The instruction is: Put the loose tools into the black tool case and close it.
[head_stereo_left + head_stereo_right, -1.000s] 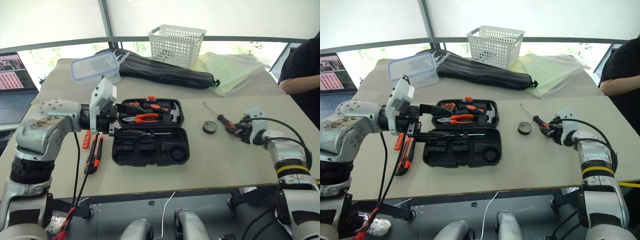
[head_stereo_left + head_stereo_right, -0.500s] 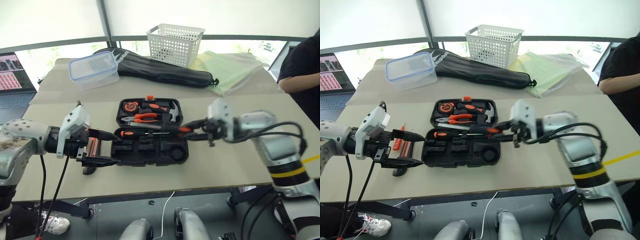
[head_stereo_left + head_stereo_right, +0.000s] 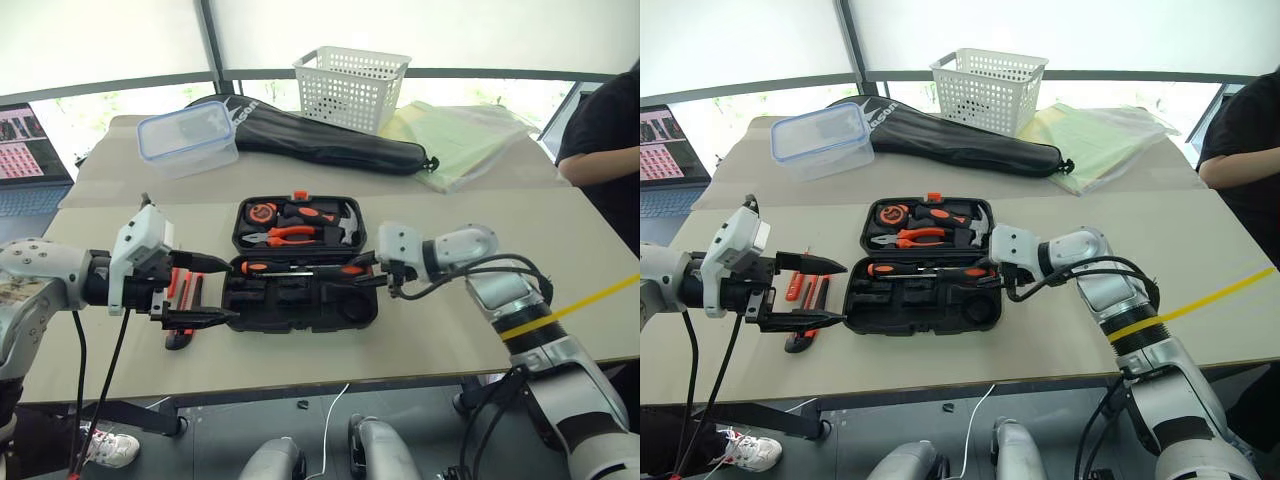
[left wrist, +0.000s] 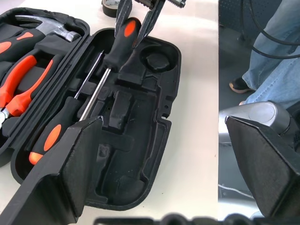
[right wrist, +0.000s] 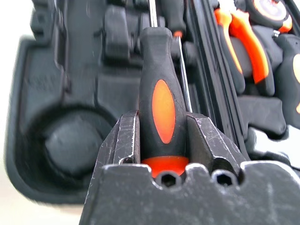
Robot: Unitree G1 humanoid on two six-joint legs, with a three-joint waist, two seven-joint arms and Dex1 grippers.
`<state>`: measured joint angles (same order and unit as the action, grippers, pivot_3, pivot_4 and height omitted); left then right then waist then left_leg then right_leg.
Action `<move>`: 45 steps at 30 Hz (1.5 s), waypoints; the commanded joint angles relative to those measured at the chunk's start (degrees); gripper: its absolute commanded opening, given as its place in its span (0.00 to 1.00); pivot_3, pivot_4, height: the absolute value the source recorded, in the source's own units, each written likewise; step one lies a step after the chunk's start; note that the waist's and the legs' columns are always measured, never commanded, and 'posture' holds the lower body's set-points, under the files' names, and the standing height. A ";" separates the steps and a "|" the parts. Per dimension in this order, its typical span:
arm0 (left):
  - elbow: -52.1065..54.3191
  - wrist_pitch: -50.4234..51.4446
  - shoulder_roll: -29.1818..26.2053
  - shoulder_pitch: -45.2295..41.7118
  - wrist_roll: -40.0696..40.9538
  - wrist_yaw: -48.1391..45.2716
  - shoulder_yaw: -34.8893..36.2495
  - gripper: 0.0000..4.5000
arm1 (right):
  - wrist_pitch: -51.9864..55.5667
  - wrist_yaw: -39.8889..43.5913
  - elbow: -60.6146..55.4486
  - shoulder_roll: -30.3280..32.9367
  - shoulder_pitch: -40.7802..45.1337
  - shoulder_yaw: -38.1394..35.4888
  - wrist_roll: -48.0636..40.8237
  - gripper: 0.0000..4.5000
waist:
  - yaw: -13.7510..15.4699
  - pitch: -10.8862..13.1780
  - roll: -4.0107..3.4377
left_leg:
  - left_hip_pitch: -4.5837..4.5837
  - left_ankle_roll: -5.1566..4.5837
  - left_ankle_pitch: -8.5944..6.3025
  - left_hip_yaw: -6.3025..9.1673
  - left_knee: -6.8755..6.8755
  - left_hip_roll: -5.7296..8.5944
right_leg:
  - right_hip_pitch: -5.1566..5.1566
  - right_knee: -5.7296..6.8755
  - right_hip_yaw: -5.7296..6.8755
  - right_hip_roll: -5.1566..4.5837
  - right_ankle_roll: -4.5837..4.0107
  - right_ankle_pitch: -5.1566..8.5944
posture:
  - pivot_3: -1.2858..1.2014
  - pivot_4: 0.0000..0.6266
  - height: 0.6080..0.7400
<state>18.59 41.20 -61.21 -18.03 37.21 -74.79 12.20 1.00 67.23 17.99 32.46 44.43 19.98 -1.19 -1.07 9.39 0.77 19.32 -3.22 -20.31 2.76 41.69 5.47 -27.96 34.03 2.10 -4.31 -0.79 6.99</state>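
Screwdriver with a black-and-orange moulded handle [image 5: 158, 105] sits clamped between the two black fingers of our right gripper [image 3: 372, 272], held at the butt of the handle, over the front half of the hinged black moulded-plastic tool case [image 3: 300, 300], which lies open on the beige table [image 3: 450, 330]. A second black-and-orange screwdriver [image 4: 63, 123] already lies in a slot of that half, its shaft alongside the held one. Our left gripper [image 3: 195, 292] stands wide open with nothing in it, just beside the case's left edge. Orange-and-black tools, among them what looks like the utility knife [image 3: 798, 318], lie on the table behind and below those fingers; we cannot sort them one from another. The small dark tape roll [image 4: 110, 6] rests on the table past the case's right side. We judge the screwdriver light and rigid, its rubbery handle offering good grip; the thin steel shaft would be slippery, so the handle is the place to hold. The case itself looks stiff and light, likely to slide when pressed, and its lid wants pushing at the rim.
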 commanded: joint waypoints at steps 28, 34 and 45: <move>-2.87 -4.47 -0.81 -3.25 -2.33 1.31 -1.59 1.00 | 8.16 -4.32 3.92 -12.08 2.07 -0.05 0.90 0.07 | -0.38 0.00 -0.01 | 0.01 0.05 0.01 0.04 -0.03 0.01 | -0.02 0.05 0.09 0.01 -0.06 0.02 | 0.52 0.24 1.00; -3.08 -4.35 -0.83 -3.48 -2.72 1.95 -1.28 1.00 | 8.56 -5.79 7.87 -11.46 0.72 4.58 6.59 0.07 | -1.00 -0.02 -0.01 | -0.13 0.06 0.01 0.04 -0.02 0.01 | 0.11 0.04 0.11 0.00 -0.07 0.03 | 0.52 0.24 1.00; 1.12 -0.84 1.56 8.63 -2.29 10.44 9.42 1.00 | 18.77 -6.38 -7.69 -12.22 0.91 -10.14 -10.05 0.07 | -0.97 0.00 -0.03 | -0.89 0.09 0.02 0.16 -0.64 -0.01 | 0.79 -0.01 0.09 0.03 -0.07 0.05 | 0.52 0.24 1.00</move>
<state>17.31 39.08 -60.28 -11.74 34.13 -67.52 15.78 14.45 61.06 17.31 19.71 43.56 16.16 -4.50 -2.03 9.39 0.74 18.48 -3.11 -20.28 2.91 41.00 5.46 -27.27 34.02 2.20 -4.27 -0.88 7.04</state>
